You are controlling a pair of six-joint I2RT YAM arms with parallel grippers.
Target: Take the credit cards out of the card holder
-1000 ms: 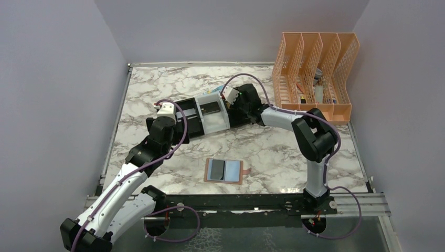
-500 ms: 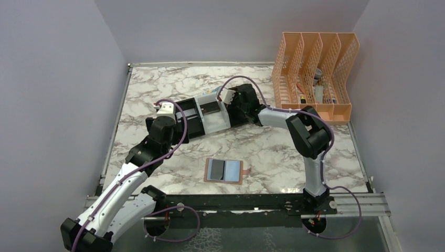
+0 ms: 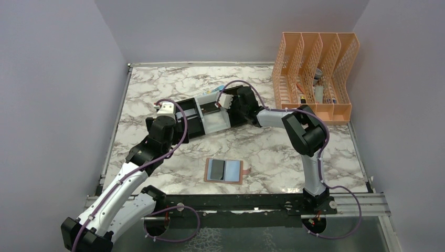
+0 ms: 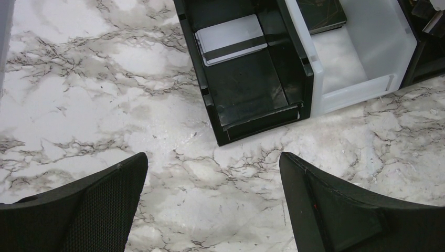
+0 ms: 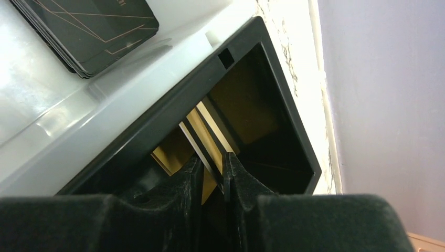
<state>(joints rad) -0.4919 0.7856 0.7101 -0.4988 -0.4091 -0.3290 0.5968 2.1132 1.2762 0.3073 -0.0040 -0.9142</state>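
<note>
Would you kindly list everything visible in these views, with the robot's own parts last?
card holder: one, tan-brown with blue-grey pockets, lying open, near middle of table.
tray: one, black-white-black compartments, mid-table.
silvery card: one, left black compartment.
dark cards: stack, count unclear, white compartment.
gold card: one seen, right black compartment.
file organiser: one, orange, far right, small items inside.
table: one, marbled white.
left gripper: open, above table beside tray.
right gripper: fingers narrowly apart, in right black compartment.
</note>
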